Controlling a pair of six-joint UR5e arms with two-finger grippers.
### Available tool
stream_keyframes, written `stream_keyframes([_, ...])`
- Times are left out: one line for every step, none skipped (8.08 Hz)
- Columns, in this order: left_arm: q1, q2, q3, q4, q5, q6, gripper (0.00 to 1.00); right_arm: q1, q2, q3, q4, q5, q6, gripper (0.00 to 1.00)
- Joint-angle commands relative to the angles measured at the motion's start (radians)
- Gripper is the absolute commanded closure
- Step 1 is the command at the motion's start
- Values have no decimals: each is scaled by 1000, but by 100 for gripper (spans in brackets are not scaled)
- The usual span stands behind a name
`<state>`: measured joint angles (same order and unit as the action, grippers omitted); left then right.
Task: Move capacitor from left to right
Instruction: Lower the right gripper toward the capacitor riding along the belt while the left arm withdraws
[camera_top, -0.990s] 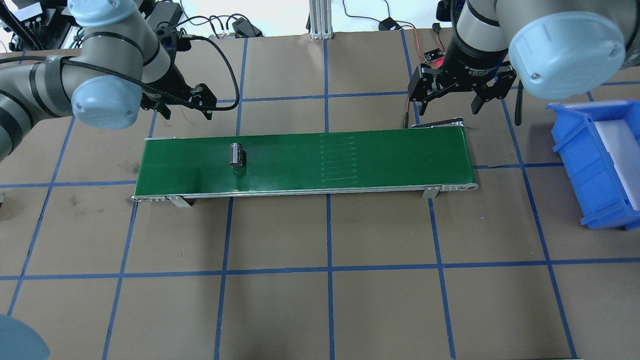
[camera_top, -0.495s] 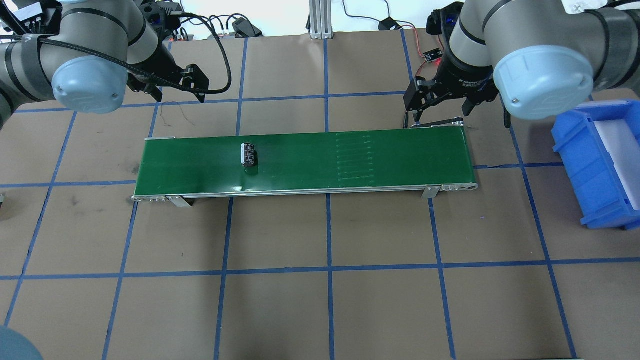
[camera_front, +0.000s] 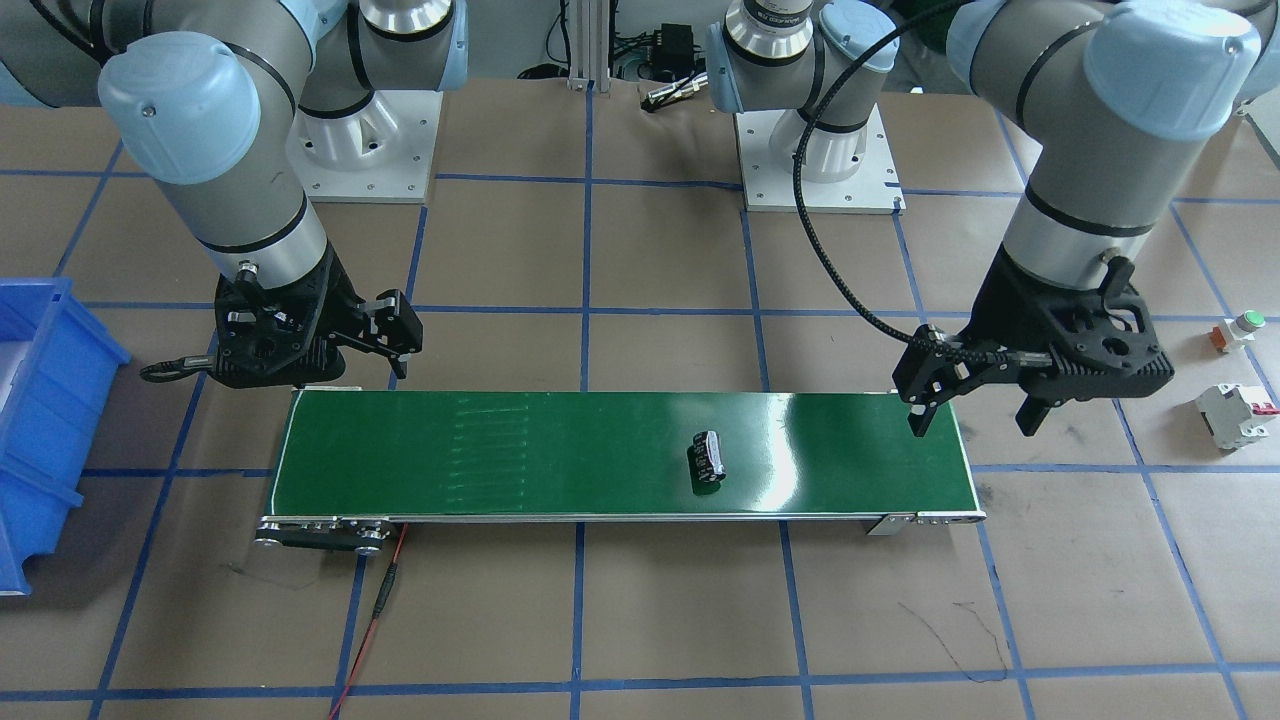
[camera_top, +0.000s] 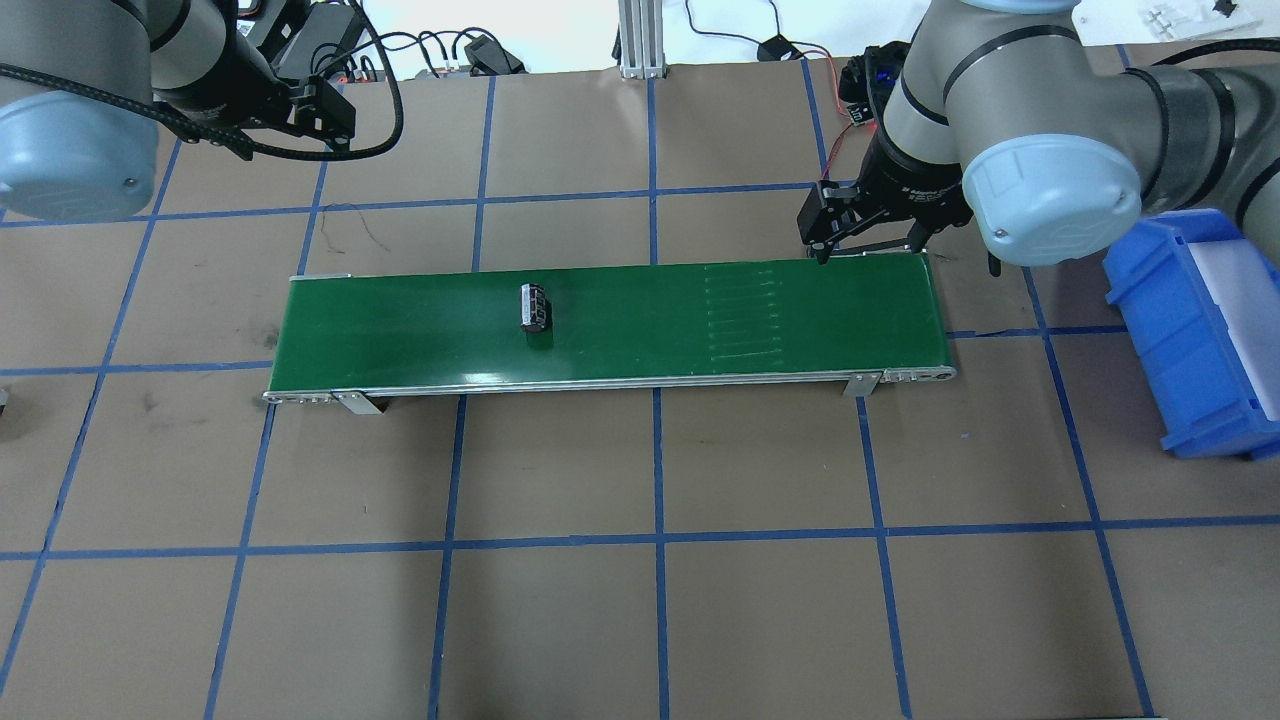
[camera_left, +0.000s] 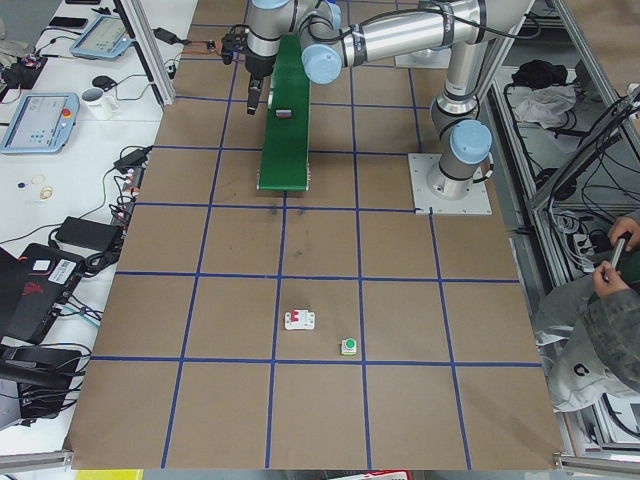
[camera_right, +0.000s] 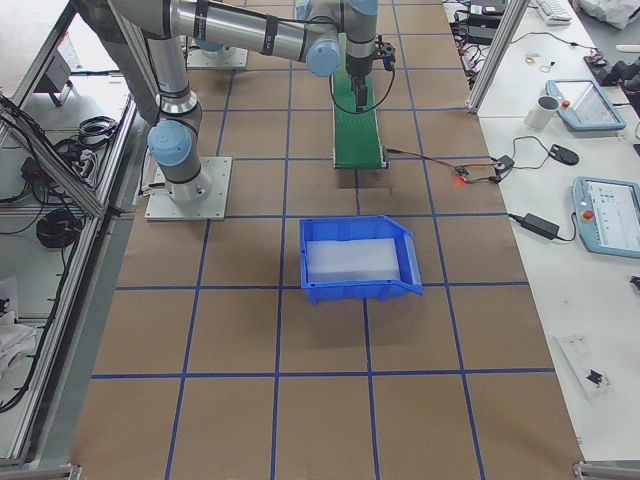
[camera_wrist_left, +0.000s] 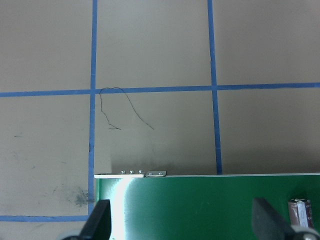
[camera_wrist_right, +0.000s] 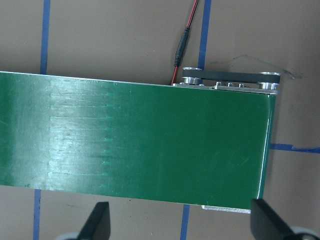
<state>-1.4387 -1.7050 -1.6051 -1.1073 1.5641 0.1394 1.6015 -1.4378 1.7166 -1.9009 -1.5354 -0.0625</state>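
Observation:
The capacitor (camera_top: 535, 306), a stubby black cylinder with pale markings, lies on its side on the green conveyor belt (camera_top: 800, 320), left of the belt's middle. It also shows in the front view (camera_front: 709, 459) and at the lower right edge of the left wrist view (camera_wrist_left: 300, 212). My left gripper (camera_top: 290, 130) is open and empty, beyond the belt's left end and above the table (camera_front: 975, 420). My right gripper (camera_top: 868, 242) is open and empty at the far edge of the belt's right end; its wrist view (camera_wrist_right: 180, 225) shows only the belt's edge and bare table between the fingers.
A blue bin (camera_top: 1200, 320) with a white liner stands right of the belt. A white breaker (camera_front: 1232, 415) and a green-capped push button (camera_front: 1238, 328) sit on the table on my left side. A red-black cable (camera_wrist_right: 182, 47) runs off the belt's right end.
The capacitor has travelled rightward along the belt. My left arm has pulled back and away from the belt. My right arm has shifted in closer over the belt's right end.

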Motion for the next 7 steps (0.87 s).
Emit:
stream_keyframes([1, 47, -3, -5, 7, -4, 0, 0, 27, 20, -1, 79, 7, 0])
stream_keyframes([1, 51, -3, -14, 7, -3, 0, 0, 40, 20, -7, 98, 7, 0])
stream_keyframes([-3, 54, -3, -69, 7, -3, 0, 0, 74, 20, -38, 112, 7, 0])
stream_keyframes([-5, 51, -4, -100, 2, -3, 0, 0, 117, 20, -96, 112, 9, 0])
stream_keyframes([-18, 59, -7, -138, 4, -7, 0, 0, 138, 21, -128, 112, 12, 0])
stream_keyframes([-31, 54, -6, -199, -1, -21, 0, 0, 155, 29, -157, 113, 12, 0])
stream_keyframes([-49, 56, -6, -248, -2, -38, 0, 0, 183, 32, -188, 119, 12, 0])
